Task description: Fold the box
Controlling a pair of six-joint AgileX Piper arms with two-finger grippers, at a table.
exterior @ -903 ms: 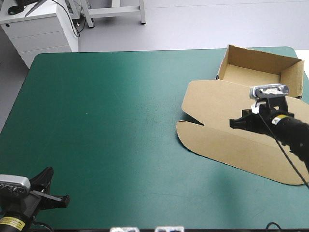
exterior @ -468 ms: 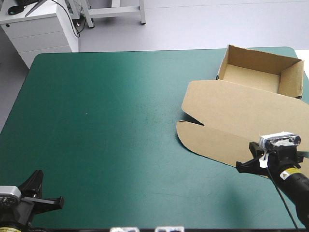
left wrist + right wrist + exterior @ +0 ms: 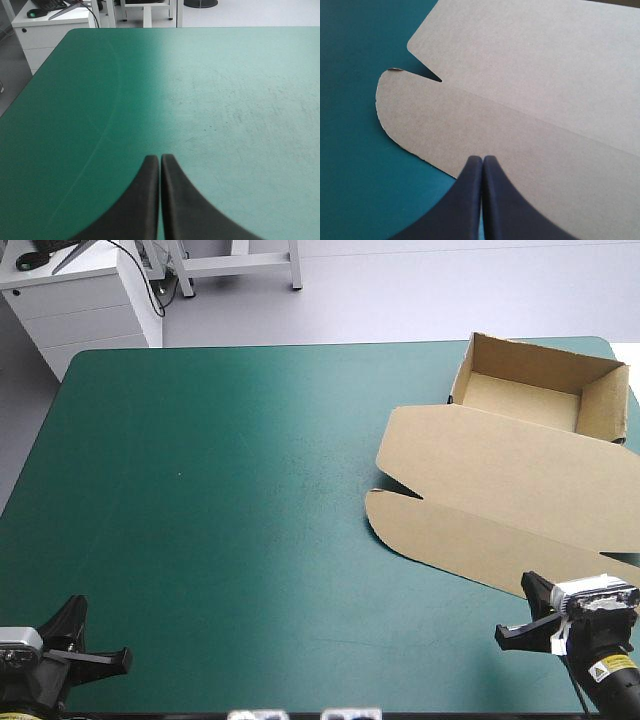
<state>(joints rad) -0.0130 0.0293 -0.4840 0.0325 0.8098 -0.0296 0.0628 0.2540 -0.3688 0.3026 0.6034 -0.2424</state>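
Observation:
The brown box (image 3: 530, 390) stands at the table's right side as an open tray near the far right corner. Its lid (image 3: 500, 465) lies flat toward the near edge, ending in a rounded front flap (image 3: 450, 535) with a notch at its left end. My right gripper (image 3: 510, 630) is shut and empty at the near right corner, its tip just over the flap's near edge. In the right wrist view the gripper (image 3: 482, 159) points across the flap (image 3: 445, 120) and lid (image 3: 530, 60). My left gripper (image 3: 115, 655) is shut and empty at the near left corner, far from the box, over bare cover (image 3: 160, 157).
The teal-green cover (image 3: 220, 490) stretches open from the box to the left edge. A white cabinet (image 3: 80, 290) stands beyond the far left corner, off the table.
My right gripper drew back from above the lid's middle to the near right corner. The left gripper pulled slightly toward the near edge. The box has not moved.

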